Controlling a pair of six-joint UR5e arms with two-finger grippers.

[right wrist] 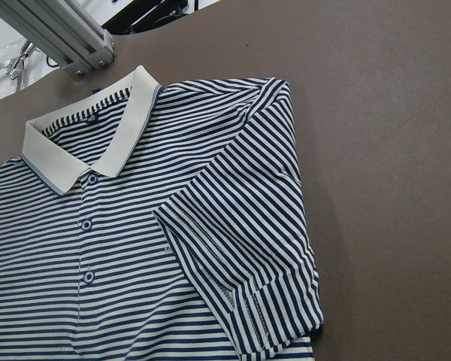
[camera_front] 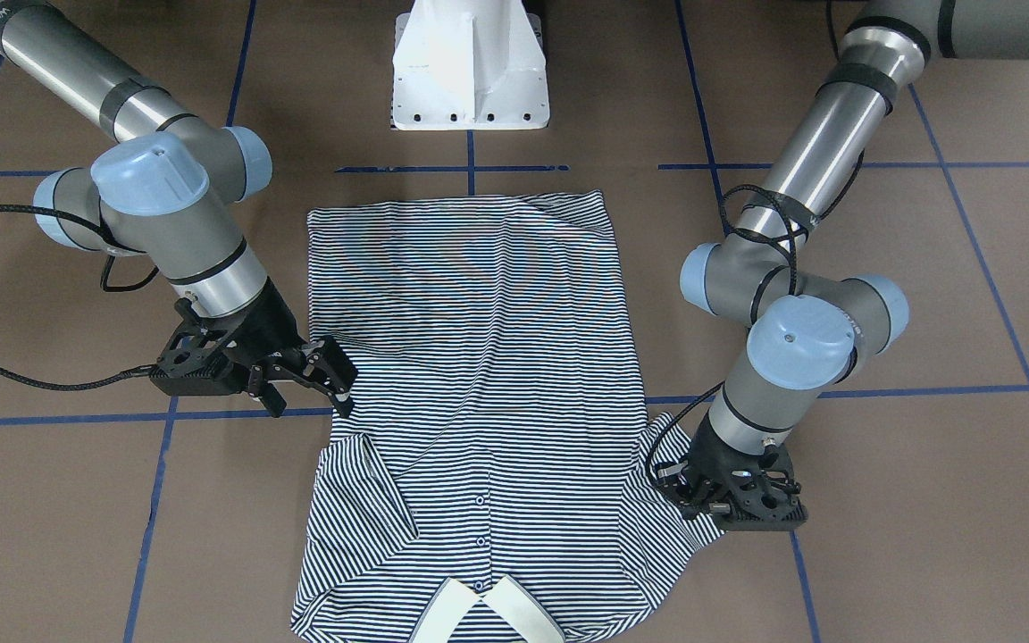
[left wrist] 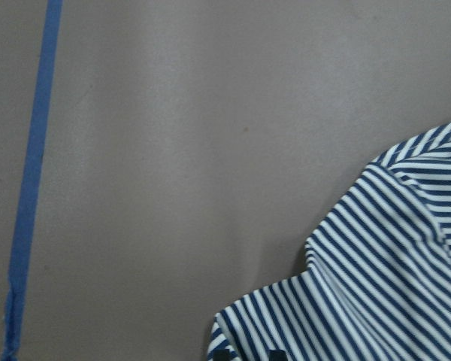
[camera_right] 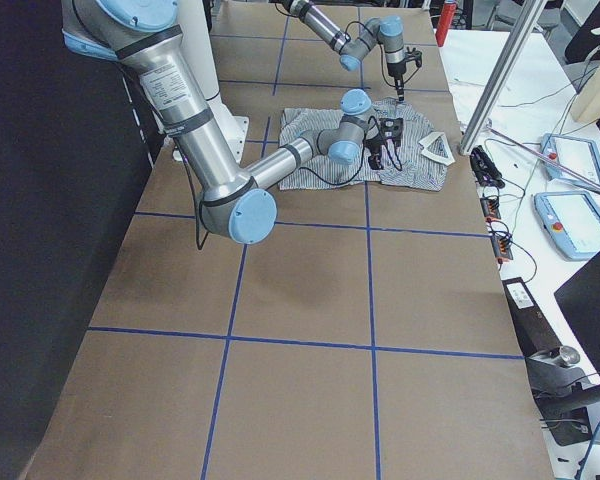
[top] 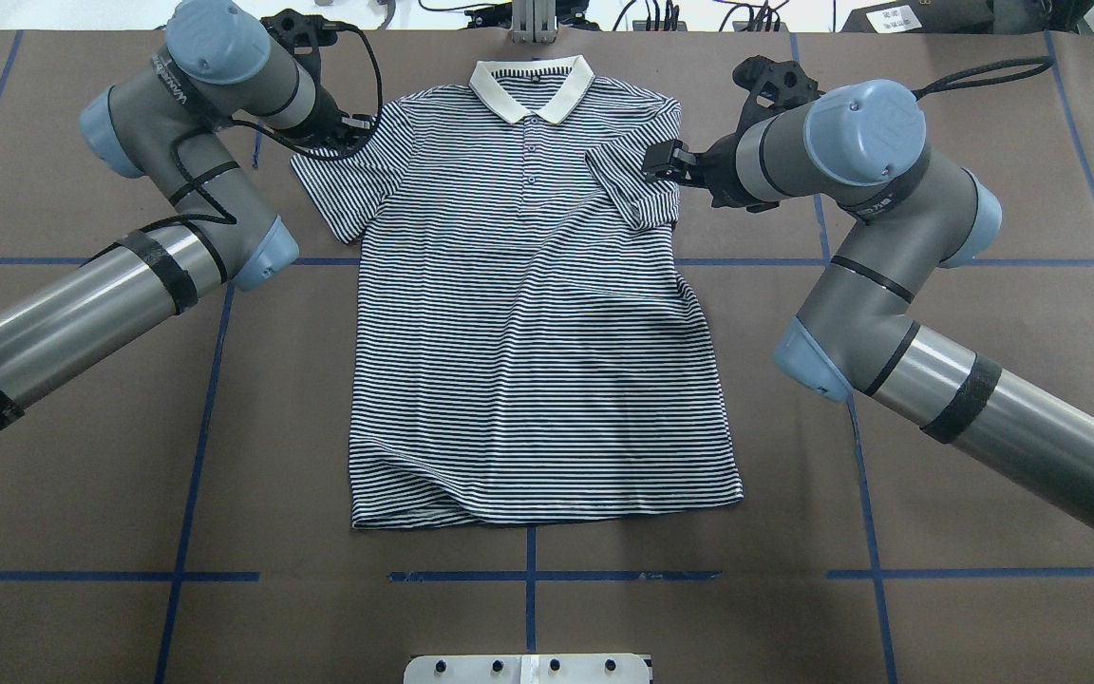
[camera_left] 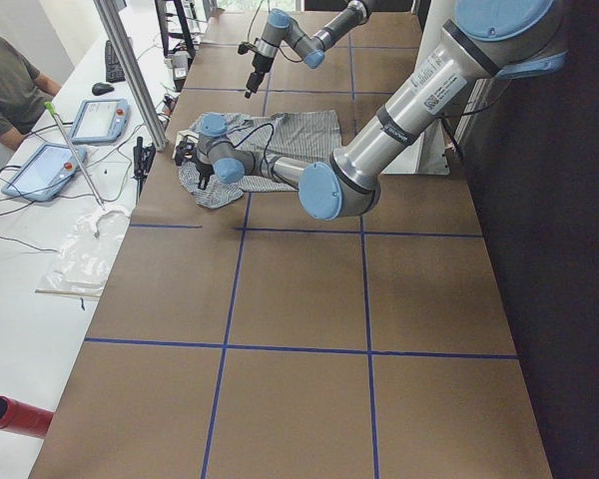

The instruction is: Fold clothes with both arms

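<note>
The striped polo shirt (top: pixel 528 332) lies flat, front up, on the brown table, its cream collar (top: pixel 530 85) at the far end. One sleeve (top: pixel 637 190) is folded inward over the chest, as the right wrist view shows (right wrist: pixel 240 271). My right gripper (camera_front: pixel 340 379) hovers open just outside that folded sleeve, holding nothing. The other sleeve (top: pixel 338 190) lies spread out flat. My left gripper (camera_front: pixel 729 505) points down at its outer edge. Its dark fingertips (left wrist: pixel 222 353) sit close together on the striped cloth, shut on the sleeve.
The white pedestal base (camera_front: pixel 470 71) stands at the robot's side of the table, beyond the shirt's hem. Blue tape lines (top: pixel 215 380) grid the brown surface. A person (camera_left: pixel 5 90) sits at a side desk with tablets. An aluminium post (top: pixel 533 19) rises behind the collar.
</note>
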